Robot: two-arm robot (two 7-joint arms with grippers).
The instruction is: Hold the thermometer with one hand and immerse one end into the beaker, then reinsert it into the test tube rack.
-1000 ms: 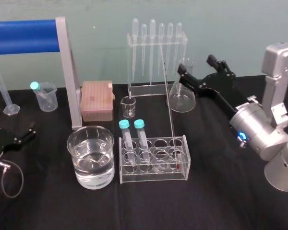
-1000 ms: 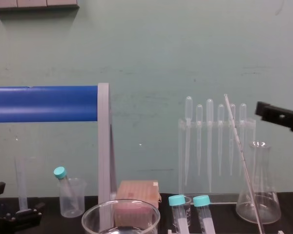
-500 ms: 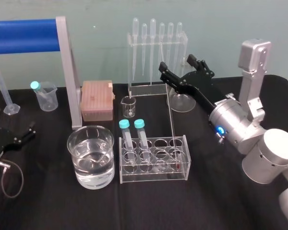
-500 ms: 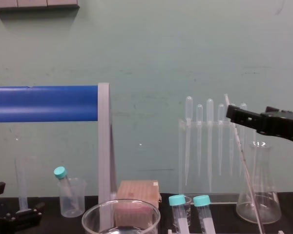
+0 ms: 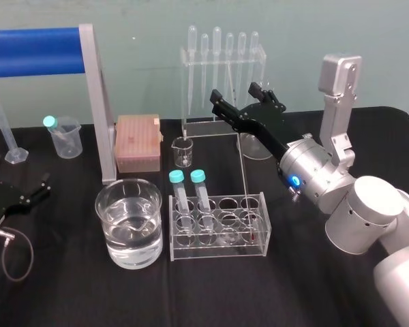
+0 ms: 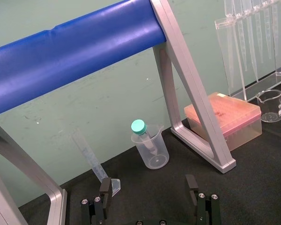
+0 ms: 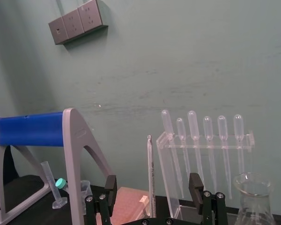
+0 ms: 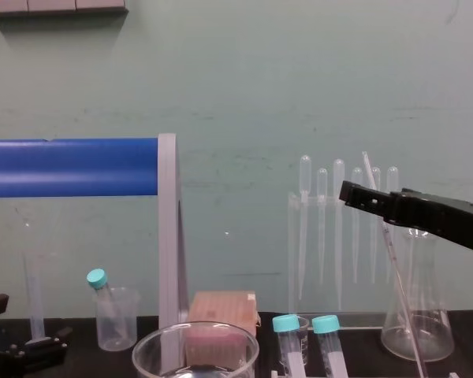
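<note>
**Desk:** What sits nearest the bench's front edge?

**Photographer:** A wide clear glass beaker [image 5: 129,253], part-filled with clear liquid, stands near the middle of the front edge of the black-covered bench [image 5: 75,293]. Just beside it, on the robot's right, a low clear acrylic test tube rack [image 5: 218,249] holds two teal-capped tubes [image 5: 199,191] at its left end.

**Desk:** And the thermometer?

**Photographer:** The long, thin clear glass thermometer [image 5: 240,160] stands in a well at the rack's right end, red tip down, leaning back toward the far edge.

**Desk:** The arms?

**Photographer:** The long black right gripper [image 5: 234,92], on a fat silver arm [image 5: 313,174] with a glowing blue ring, reaches in from the bench's right edge, level with the thermometer's upper part. Its fingers are spread wide. In the right wrist view the thermometer rises in the gap between them, touching neither. The black left gripper [image 6: 149,186] lies parked by the left edge, fingers likewise apart.

**Desk:** What fills the back?

**Photographer:** Behind the beaker, a pinkish box of pipette tips [image 5: 138,142] and a small glass beaker [image 5: 183,151] stand mid-bench. Along the far edge, a tall clear stand [image 5: 185,102] carries a row of bulb-topped plastic pipettes [image 5: 217,48], with a conical glass flask [image 8: 416,323] beside it on the right. Toward the far left corner stand a small clear plastic cup [image 5: 65,139] holding a teal-capped tube and a slim clear measuring cylinder [image 5: 7,133]. A blue padded bar on a grey frame [image 5: 34,51] spans the left side.
</note>
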